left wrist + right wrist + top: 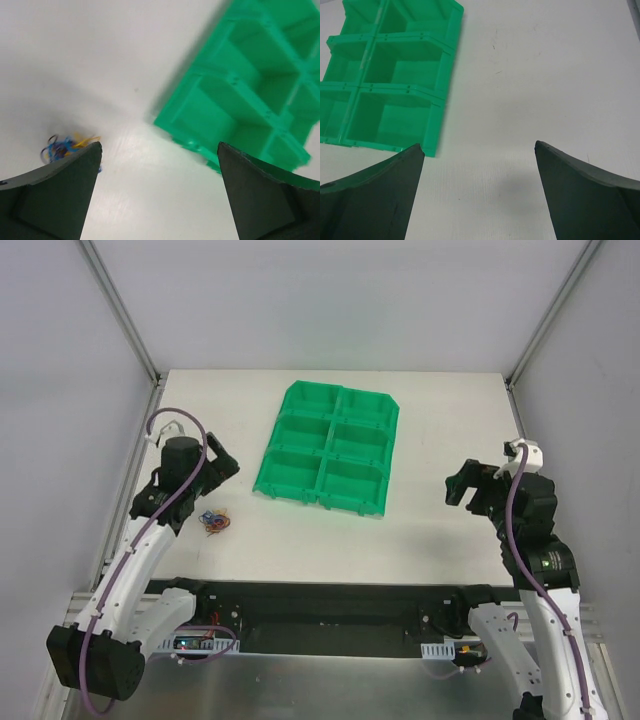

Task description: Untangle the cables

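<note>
2 arms hang over the table, grippers wide open.
The left gripper (159, 149) is open wide, holds nothing and tips down at the table (300, 540). The cables (213, 522) lie in 1 small knot by its finger, left of the bin (330, 445). The right gripper (479, 147), also wide and holding nothing, hangs right of the bin.

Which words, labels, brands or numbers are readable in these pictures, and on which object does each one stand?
No text can be read in any view.
The green bin, the table and the cables show no print.
The small board at the left arm's base is too small to tell.
</note>
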{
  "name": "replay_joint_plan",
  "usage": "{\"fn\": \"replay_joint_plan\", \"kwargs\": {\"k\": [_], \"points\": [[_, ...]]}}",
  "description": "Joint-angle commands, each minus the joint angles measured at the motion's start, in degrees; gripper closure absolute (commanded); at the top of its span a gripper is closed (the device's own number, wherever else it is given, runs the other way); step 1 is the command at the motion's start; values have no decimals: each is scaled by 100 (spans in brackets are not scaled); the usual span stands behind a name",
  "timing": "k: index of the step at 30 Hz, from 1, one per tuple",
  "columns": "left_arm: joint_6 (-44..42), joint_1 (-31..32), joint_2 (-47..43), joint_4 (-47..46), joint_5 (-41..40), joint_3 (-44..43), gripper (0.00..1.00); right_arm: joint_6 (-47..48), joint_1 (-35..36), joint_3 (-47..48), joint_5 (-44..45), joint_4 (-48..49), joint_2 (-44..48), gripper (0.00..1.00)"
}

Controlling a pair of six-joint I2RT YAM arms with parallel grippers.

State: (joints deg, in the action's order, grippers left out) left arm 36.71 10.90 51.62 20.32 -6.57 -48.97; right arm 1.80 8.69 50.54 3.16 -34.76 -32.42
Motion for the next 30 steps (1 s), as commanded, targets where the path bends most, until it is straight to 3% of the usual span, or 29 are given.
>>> {"fn": "replay_joint_plan", "kwargs": {"k": [1, 6, 11, 16, 20, 25, 27, 28, 30], "points": [[1179, 9, -20, 1675, -1284, 440, 1, -93, -25, 61, 195, -39, -141, 4], [1663, 0, 156, 1924, -1075, 924, 1, -22, -25, 43, -541, -92, -457, 4], [1708, -8, 848, 1827, -1391, 793, 1, -319, 80, -281, -1237, 162, -712, 4], [1594, -403, 1947, 1450, -715, 652, 1, -575, 1035, -423, -1178, 392, -1291, 4], [1166, -518, 1950, 643, 74, 994, 41, -734, 2336, -186, -494, 373, -1828, 4], [671, -19, 1607, 18, 1059, 1319, 45, -1006, 3796, -229, 360, 988, -2346, 4], [645, 341, 1536, -447, 1576, 1617, 76, -1138, 4122, -221, 413, 1313, -2610, 4], [601, 508, 1553, -676, 1893, 1723, 86, -1173, 4236, -203, 396, 1419, -2742, 4], [592, 913, 1649, -1045, 2298, 1908, 89, -1252, 4421, -203, 396, 1673, -2979, 4]]}}
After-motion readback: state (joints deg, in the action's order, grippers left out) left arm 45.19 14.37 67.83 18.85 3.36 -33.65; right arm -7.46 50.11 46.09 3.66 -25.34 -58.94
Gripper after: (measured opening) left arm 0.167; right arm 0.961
